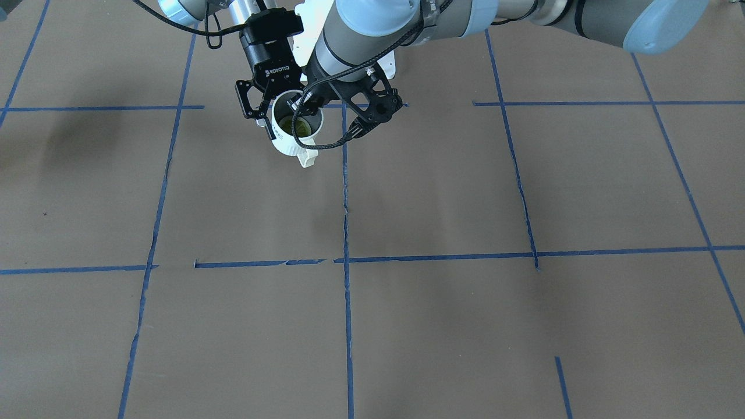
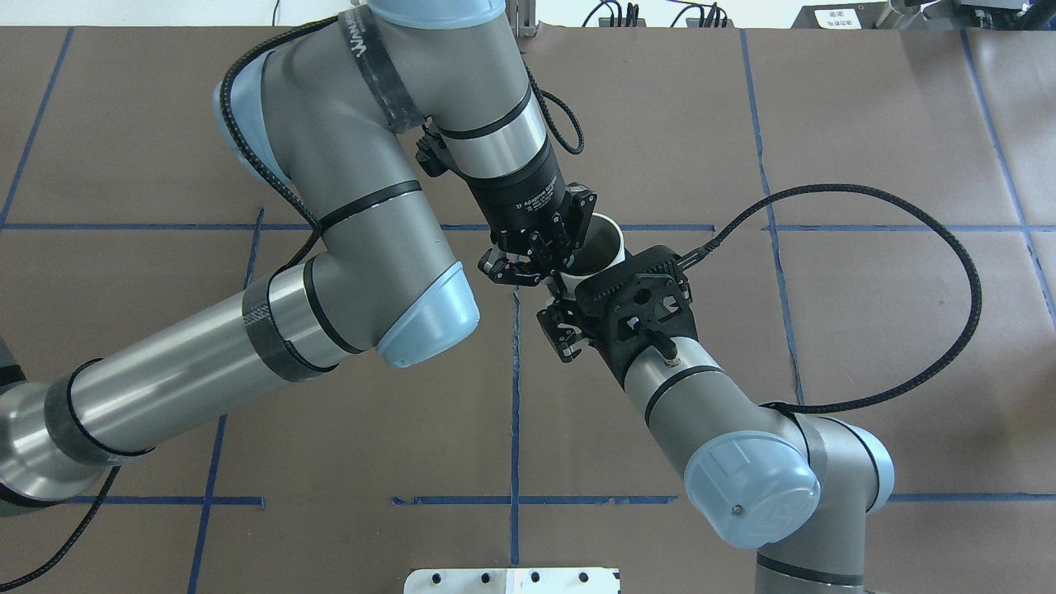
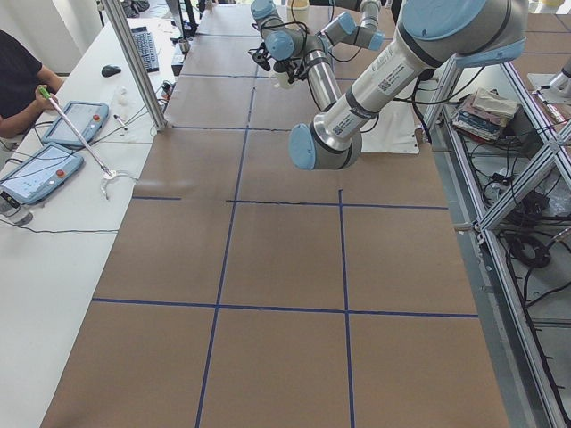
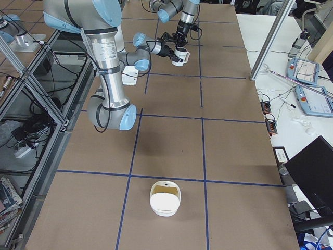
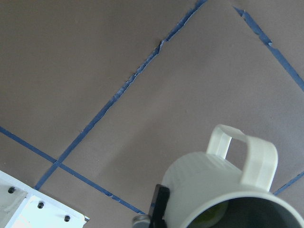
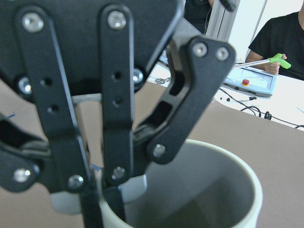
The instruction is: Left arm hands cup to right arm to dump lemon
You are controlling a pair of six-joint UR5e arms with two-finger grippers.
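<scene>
The white cup [image 1: 288,145] hangs above the table, handle toward the operators, with the yellow-green lemon [image 1: 297,125] inside. My left gripper [image 1: 272,110], lettered ROBOTIQ, comes straight down from the arm on the overhead view's left. It is shut on the cup's wall: one finger [image 5: 159,209] presses outside, the other is inside. My right gripper [image 1: 305,103], with the black lattice frame [image 2: 635,297], reaches in at a slant from the robot's side. One fingertip sits at the cup's [image 2: 601,247] rim. I cannot tell whether it is clamped.
The white base plate [image 2: 511,580] lies on the robot's side of the brown, blue-taped table [image 1: 442,192]. A white container [image 4: 165,197] stands near the table's right end. A person [image 3: 18,80] sits at the side table with tablets [image 3: 40,169].
</scene>
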